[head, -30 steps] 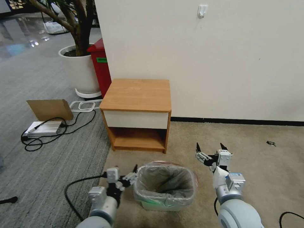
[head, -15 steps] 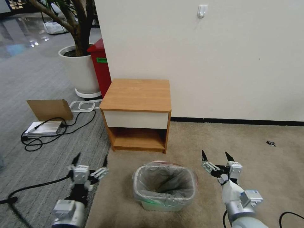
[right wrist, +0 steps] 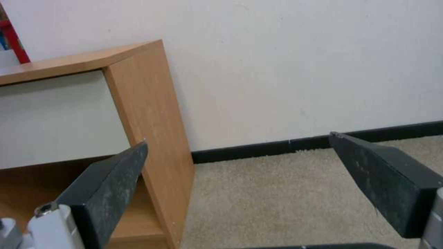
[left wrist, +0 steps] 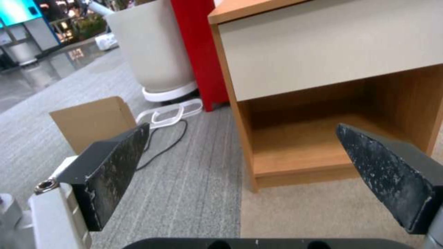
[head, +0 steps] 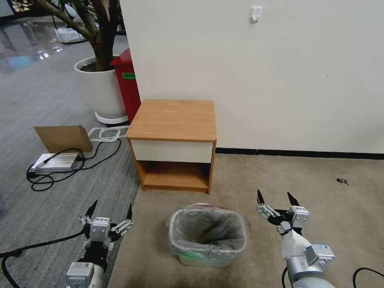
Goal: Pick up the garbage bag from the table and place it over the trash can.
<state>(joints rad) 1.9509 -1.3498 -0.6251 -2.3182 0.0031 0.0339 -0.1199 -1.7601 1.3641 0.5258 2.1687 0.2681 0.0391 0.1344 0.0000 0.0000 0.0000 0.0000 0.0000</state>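
The left gripper (head: pixel 111 211) is held high over the grey carpet, well to the left of the trash can (head: pixel 208 236), its fingers spread wide and holding nothing. In the left wrist view its two dark pads (left wrist: pixel 115 169) frame the open lower shelf of the wooden nightstand (left wrist: pixel 323 52), with bare floor between them. The right gripper (head: pixel 278 200) sits on the other side of the bin, just past its right rim and slightly farther forward, likewise splayed and empty — its wrist camera looks past the nightstand's side panel (right wrist: pixel 147 114) to the wall and black skirting.

The garbage bag (head: pixel 208 230) is already in the can: grey translucent film lines the inside, the mouth is folded over the rolled rim on all visible sides, and a pink-red edge shows along the back and right. The nightstand top is bare.

By this look the placing is done, and the step in hand is to clear away. Doing it well means keeping both grippers apart from the thin film — a fingertip snagging the overhang could drag the bag off the rim or tip the light bin.
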